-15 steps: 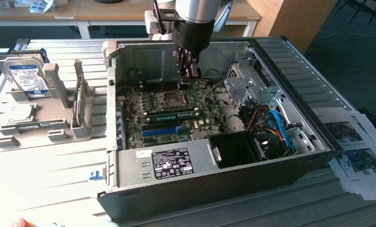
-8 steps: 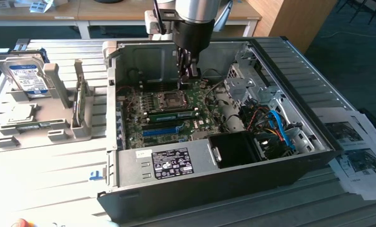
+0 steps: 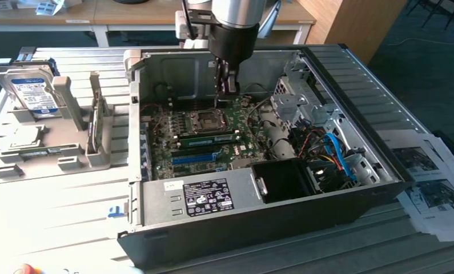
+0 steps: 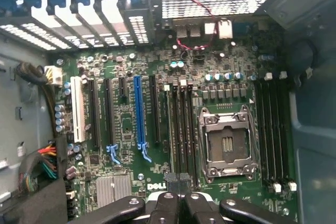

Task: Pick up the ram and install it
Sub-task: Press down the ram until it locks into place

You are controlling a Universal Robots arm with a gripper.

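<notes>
Starting at the exterior view's left, we saw the grey parts tray [image 3: 28, 157] with the silver hard drive [image 3: 32, 94] propped in its rack and the square processor chip [image 3: 23, 137] lying flat below it; moving across, we came to the open computer case [image 3: 349, 194], motherboard [image 3: 204, 142] laid bare; and there, inside it, we found the ram [image 3: 208, 138], a green stick already lying along a memory slot just below the empty processor socket [image 3: 209, 119]; whether it was clicked fully home we could not tell; above it hung the gripper [image 3: 228, 88], fingers pressed together and holding nothing, its tips just over the board behind the socket; in the wrist view the gripper [image 4: 178, 198] showed the same, closed black fingers [image 4: 164, 205] with no stick between them, poised over the dark slots [image 4: 181, 129] beside the socket [image 4: 227, 142], the blue expansion slot [image 4: 139, 111] off to one side; so we judged the pick-up done and the stick delivered to the board, with only the seating left in doubt; further to the exterior view's right, printed sheets [image 3: 432, 182] lay beside the case.
</notes>
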